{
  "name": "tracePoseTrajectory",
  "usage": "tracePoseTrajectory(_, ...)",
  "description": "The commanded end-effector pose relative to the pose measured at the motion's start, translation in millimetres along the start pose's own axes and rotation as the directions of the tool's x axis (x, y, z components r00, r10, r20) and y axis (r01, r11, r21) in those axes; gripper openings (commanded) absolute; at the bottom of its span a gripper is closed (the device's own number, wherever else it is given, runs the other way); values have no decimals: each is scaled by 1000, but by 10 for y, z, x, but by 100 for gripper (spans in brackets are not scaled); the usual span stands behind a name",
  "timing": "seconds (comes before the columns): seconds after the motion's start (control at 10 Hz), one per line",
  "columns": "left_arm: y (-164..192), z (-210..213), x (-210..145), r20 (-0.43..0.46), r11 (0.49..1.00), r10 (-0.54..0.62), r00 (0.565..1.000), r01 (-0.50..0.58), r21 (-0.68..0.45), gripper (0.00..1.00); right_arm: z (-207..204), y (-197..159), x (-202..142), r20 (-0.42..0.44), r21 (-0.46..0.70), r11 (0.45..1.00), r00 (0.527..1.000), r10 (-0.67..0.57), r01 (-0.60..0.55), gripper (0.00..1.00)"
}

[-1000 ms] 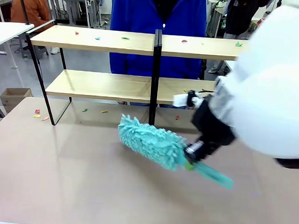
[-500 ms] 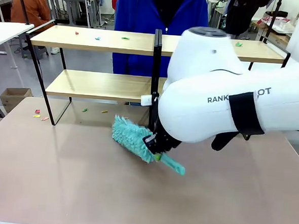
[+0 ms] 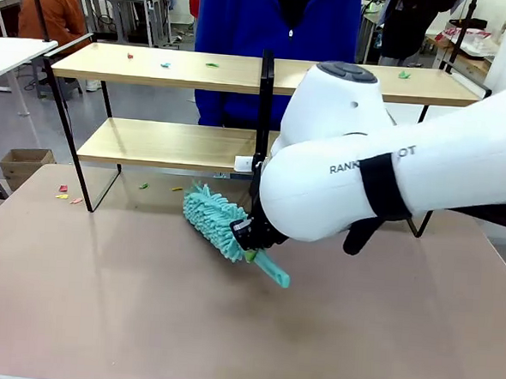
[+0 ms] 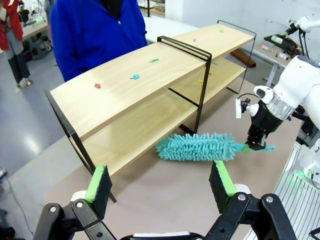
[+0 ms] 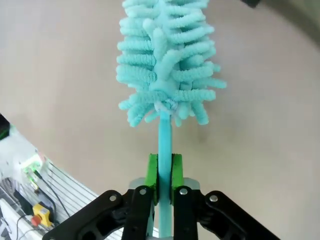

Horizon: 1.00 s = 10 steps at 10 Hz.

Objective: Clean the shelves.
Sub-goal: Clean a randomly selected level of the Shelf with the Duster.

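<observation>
My right gripper (image 5: 164, 167) is shut tight on the thin handle (image 5: 164, 137) of a fluffy blue-green duster (image 3: 212, 221). The two green pads (image 5: 152, 172) press on the handle from both sides, and a short bit of the handle pokes out behind the gripper. The fluffy head sticks out in front of the gripper, low over the brown table (image 3: 142, 320), and I cannot tell if it touches the table. The shelves (image 3: 183, 69) stand just past the gripper on the far side, two long boards of light wood in a thin black frame. The black post (image 3: 264, 113) in the middle of the shelves is right beside the gripper, and the fluffy head lies near its foot, lower than the bottom board. On the top board, higher than the gripper, lie little bits: a red one (image 3: 130, 56), a blue one (image 3: 165, 65) and a green one (image 3: 212, 65). More small bits (image 3: 64, 193) lie on the table, far out to the side past the tip of the duster. A person in a blue coat (image 3: 272, 19) stands behind the shelves. On my white right arm (image 3: 444, 158) I can read the letters "RANK" and "OT", and a black band hides the letters in between. My left gripper (image 4: 160, 179) is wide open and holds nothing. The shelves and the duster are well out in front of it.
</observation>
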<state>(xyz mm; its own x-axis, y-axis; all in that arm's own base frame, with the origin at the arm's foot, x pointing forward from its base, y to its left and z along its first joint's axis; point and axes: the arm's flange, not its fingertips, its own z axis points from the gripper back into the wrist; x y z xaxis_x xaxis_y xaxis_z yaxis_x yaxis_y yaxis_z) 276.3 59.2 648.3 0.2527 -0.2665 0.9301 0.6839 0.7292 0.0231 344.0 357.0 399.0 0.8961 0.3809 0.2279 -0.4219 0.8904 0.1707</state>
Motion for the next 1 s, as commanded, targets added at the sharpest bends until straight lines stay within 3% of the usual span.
tracePoseTrajectory(0.0, 0, -7, 6, 4, 1000, 0, 1000, 0, 0, 100, -14, 28, 102, 68, 75, 995, 995, -68, 63, 12)
tracePoseTrajectory(0.3, 0, -7, 6, 4, 1000, 0, 1000, 0, 0, 100, -57, -70, 201, 140, 144, 979, 976, -168, 147, 12)
tracePoseTrajectory(0.6, 0, -7, 6, 4, 1000, 0, 1000, 0, 0, 100, -109, -184, 297, 210, 84, 963, 940, -268, 255, 12)
tracePoseTrajectory(0.9, 0, -7, 6, 4, 1000, 0, 1000, 0, 0, 100, -315, -146, 529, 209, 52, 955, 932, -296, 292, 12)
